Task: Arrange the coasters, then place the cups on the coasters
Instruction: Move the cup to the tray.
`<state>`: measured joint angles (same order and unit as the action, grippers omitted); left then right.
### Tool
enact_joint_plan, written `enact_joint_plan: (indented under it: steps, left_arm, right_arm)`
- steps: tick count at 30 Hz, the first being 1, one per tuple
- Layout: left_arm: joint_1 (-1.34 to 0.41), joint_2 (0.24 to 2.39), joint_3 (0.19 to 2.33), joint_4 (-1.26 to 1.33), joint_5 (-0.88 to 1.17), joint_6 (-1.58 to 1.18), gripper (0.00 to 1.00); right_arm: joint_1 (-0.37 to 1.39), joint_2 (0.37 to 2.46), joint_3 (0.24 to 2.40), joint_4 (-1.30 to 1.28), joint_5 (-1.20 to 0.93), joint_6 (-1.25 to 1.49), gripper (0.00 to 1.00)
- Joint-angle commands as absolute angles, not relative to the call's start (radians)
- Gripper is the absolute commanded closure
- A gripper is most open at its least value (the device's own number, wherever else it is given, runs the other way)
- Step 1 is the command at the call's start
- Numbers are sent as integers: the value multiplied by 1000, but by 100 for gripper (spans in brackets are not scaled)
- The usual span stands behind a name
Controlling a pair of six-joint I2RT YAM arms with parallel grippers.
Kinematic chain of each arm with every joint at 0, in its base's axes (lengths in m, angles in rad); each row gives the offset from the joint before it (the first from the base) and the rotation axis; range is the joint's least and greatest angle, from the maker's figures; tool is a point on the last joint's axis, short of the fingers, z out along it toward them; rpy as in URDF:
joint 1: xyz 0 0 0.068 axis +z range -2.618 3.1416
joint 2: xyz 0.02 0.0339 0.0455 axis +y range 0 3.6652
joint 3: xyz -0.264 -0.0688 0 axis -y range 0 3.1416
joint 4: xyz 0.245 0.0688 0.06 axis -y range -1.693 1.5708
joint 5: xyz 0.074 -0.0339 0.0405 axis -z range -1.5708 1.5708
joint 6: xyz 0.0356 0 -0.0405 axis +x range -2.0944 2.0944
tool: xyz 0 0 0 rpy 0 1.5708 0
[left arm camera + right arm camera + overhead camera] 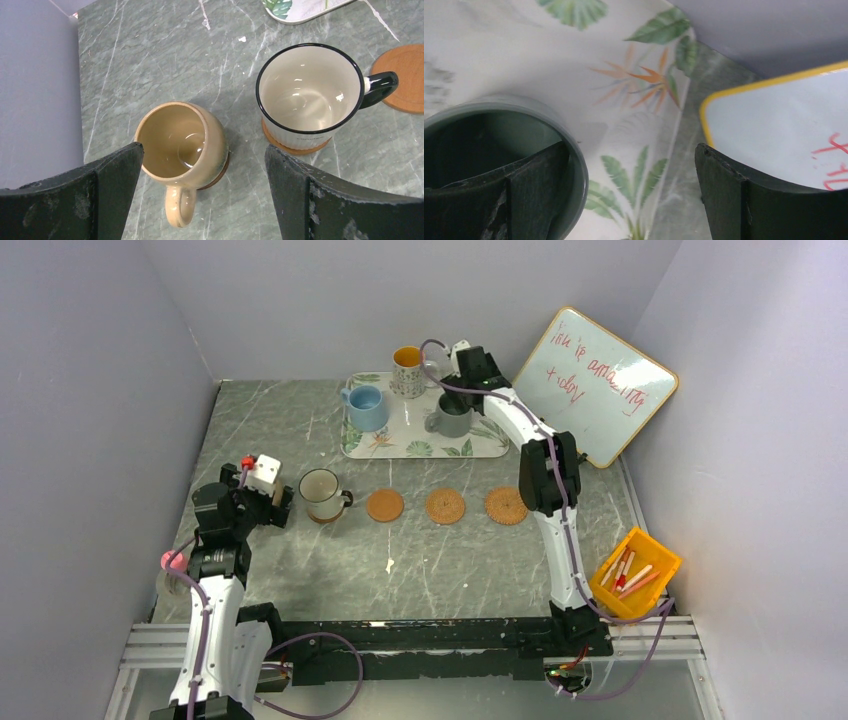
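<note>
Coasters (445, 506) run in one row across my grey marbled table (300, 570), three of them bare and two at the left end already carrying cups. The smooth bare coaster (405, 77) lies just beside the white cup (310, 95), whose dark handle points toward it. That dark-rimmed cup stands upright on its own disc, as does the tan cup (180, 150) near it, handle toward my wrist camera, with a dark coaster edge showing under its base.

My left gripper (203, 150) hangs above the tan cup with its jaws spread wide, gripping nothing; the cup sits between the two fingers, and I cannot tell whether either touches it.

At the far side, the leaf-print tray (420, 445) carries the other three: the blue cup (365, 407), the patterned cup (407, 370) with its orange inside, and the grey-green cup (499, 130). My right gripper (630, 147) is over that last one, jaws fully parted and holding nothing. One finger overlaps the cup's mouth, the other stands well outside the rim, toward the whiteboard (600, 380) that leans on the right wall.

A yellow bin (655, 560) sits by my right arm's base.
</note>
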<state>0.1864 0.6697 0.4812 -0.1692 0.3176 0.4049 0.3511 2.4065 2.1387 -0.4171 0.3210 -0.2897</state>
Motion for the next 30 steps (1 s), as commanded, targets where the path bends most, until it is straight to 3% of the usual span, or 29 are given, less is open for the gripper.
enact_joint_plan:
  steps: [1,9,13,19,24,30]
  left_arm:
    - [189,652,491,-168,345,412,4]
    - [190,644,491,-174,362,416,4]
    - [190,644,491,-173,363,415,4]
    - [189,635,489,-173,374,419,4]
    - [190,613,485,-176,386,423,4]
    - [190,599,482,-176,395,426,4]
  right_arm:
    - [315,2399,2226,-415,449,-316,0]
    - [274,2424,2368,-449,475,-332,0]
    - [299,2348,2371,-449,354,-271,0]
    - [462,2216,2253,-314,247,-324,0]
    - [590,2324,2415,-373,256,-341,0]
    - [696,2413,2453,-275,350,-364,0]
